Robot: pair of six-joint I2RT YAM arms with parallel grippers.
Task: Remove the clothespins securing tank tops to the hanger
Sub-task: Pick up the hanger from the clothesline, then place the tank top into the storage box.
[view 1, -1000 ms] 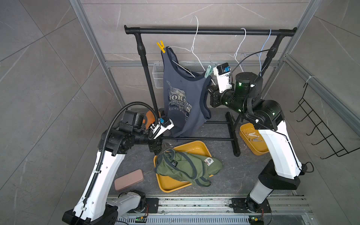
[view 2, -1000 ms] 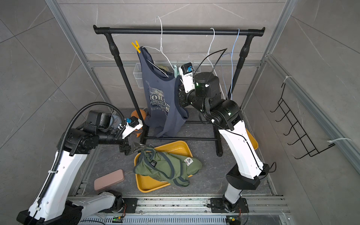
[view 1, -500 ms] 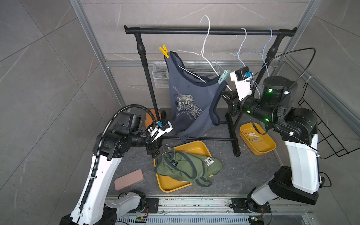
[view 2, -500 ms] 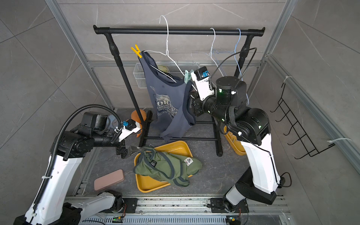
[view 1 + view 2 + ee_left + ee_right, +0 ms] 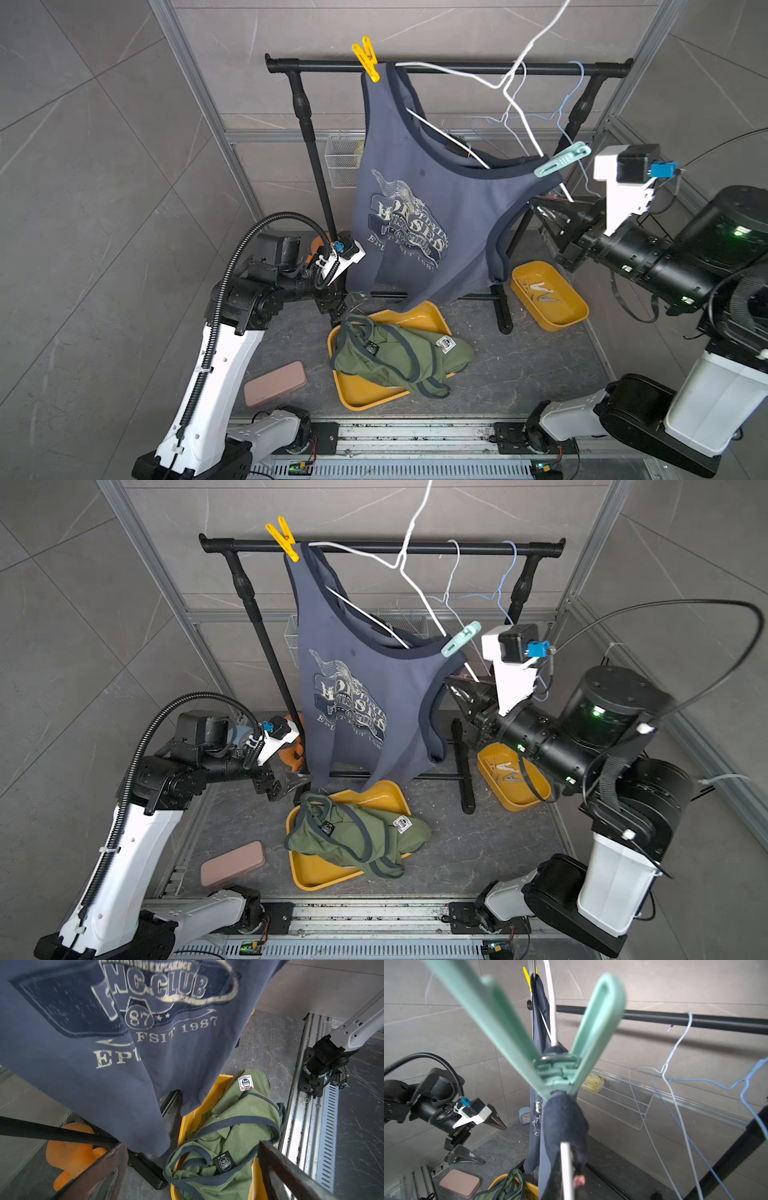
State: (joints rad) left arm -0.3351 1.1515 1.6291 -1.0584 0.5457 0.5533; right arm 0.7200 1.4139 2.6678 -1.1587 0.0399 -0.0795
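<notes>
Blue tank top [image 5: 415, 216] farther right; left gripper [image 5: 190, 1169] agape beside its hem [image 5: 160, 1147].

Blue tank top [image 5: 415, 199] hangs clipped by yellow clothespin [image 5: 366, 58] and mint clothespin [image 5: 562, 160]; olive tops [image 5: 395, 357] lie heaped

Blue tank top [image 5: 72, 1084], print [image 5: 158, 985], left wrist view: "NG CLUB", "87" in circle, "FSIT 1987", "EPU"; line above partly "EXPERIENCE". Green tank top [image 5: 399, 357]: white patch [image 5: 445, 343] at 3 o'clock, black patch [image 5: 369, 347] at 9 o'clock, lettering unreadable.
</notes>
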